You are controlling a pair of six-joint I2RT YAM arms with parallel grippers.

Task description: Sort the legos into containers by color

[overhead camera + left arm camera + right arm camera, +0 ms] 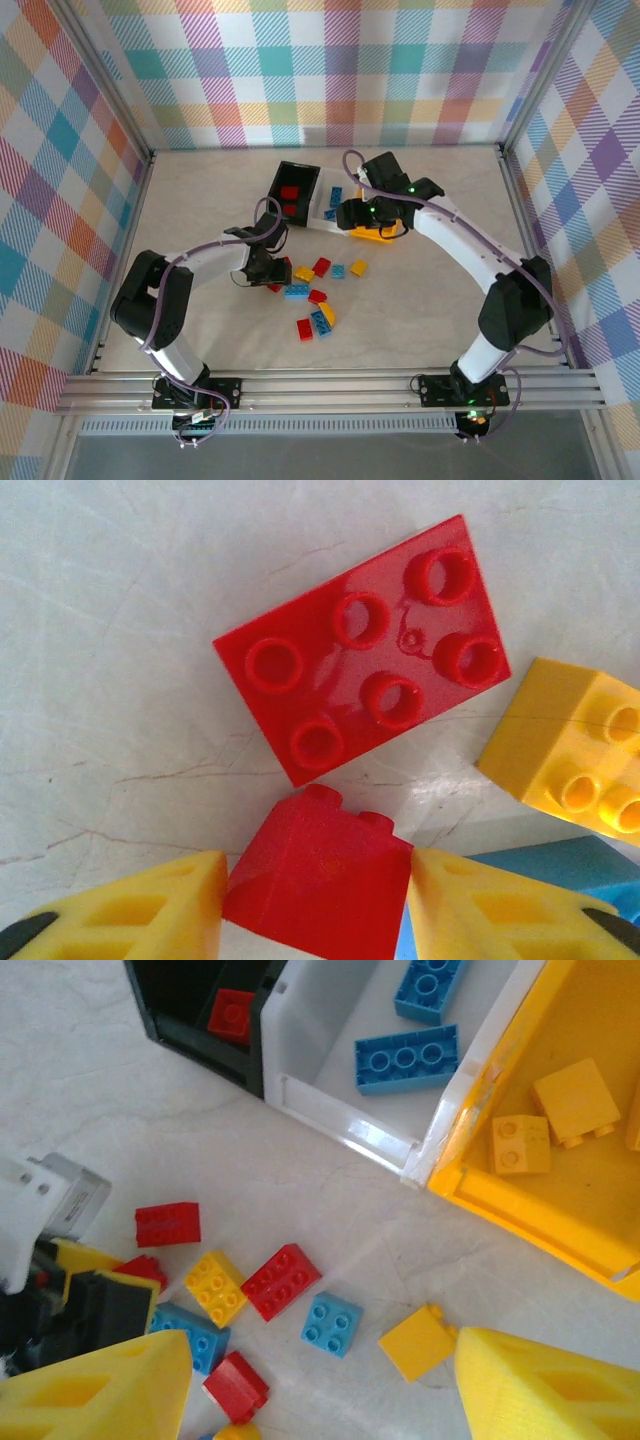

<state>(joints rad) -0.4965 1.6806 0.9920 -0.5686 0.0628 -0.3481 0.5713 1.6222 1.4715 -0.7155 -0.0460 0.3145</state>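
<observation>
Left gripper, jaws clenched on small red lego just near side of black bin: best lift straight, clear of flat red lego, release low inside the bin; right gripper jaws released, two bins along.

White arms, black joints, yellow pincer fingers.
</observation>
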